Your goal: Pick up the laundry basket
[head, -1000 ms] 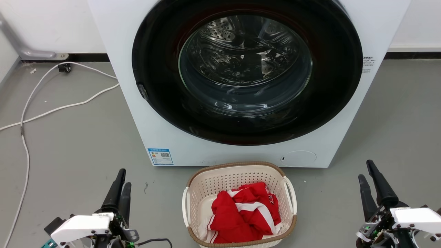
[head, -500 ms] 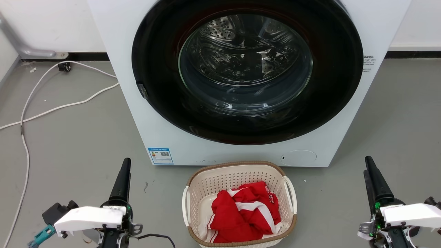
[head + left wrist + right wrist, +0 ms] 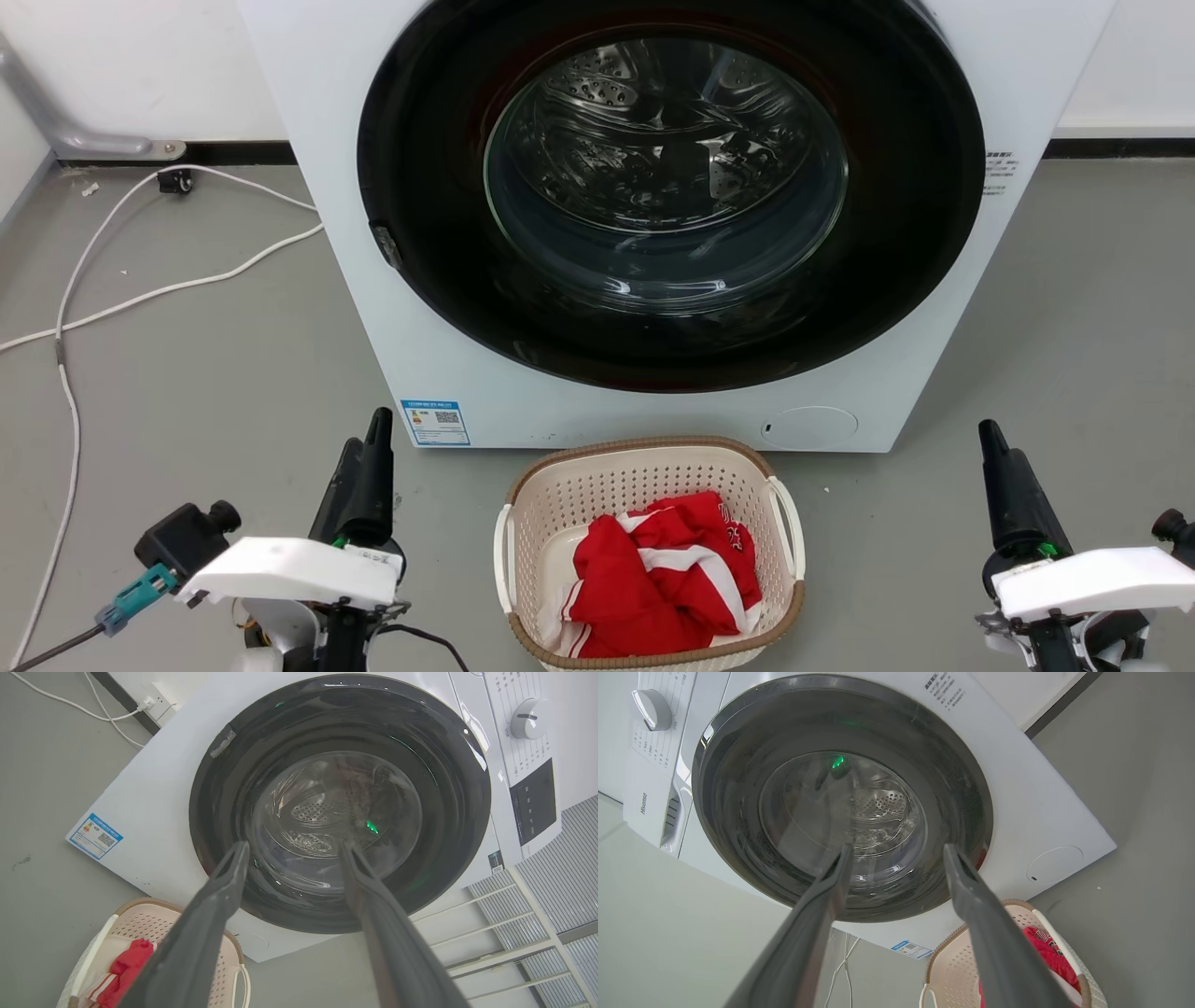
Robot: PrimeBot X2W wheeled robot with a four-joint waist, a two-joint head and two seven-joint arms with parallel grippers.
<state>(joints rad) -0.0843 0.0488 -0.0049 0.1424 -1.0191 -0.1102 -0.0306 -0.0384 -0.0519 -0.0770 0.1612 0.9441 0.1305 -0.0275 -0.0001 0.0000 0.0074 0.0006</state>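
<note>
Left gripper [image 3: 364, 434] and right gripper [image 3: 990, 437] hover well above a grey floor [image 3: 187, 392], 1 on either side of the laundry basket [image 3: 597, 485], their tips pointing toward a white washing machine [image 3: 373, 308]. Each wrist view shows its 2 dark fingers spread wide, with nothing held between them.

The floor is smooth and grey, marked by a few small specks, and runs back to a white wall [image 3: 140, 65] edged by a black skirting strip [image 3: 233, 154]. White cables [image 3: 140, 299] loop across the floor on the robot's left of the machine. The machine's round door [image 3: 672, 187], dark-rimmed, shows the steel drum behind its glass. A blue label [image 3: 434, 424] sits at a lower corner of the front, and a round white dial [image 3: 528, 718] sits on the panel at the top.

The basket stands on the floor just in front of the machine's base, below the door and between the 2 grippers, apart from both. It is cream and perforated, with a brown woven-look rim and a white handle [image 3: 502, 560] on each side. A red garment with white stripes [image 3: 653, 579] lies crumpled inside. In the head view the left gripper is nearer the basket than the right, and neither touches a handle.
</note>
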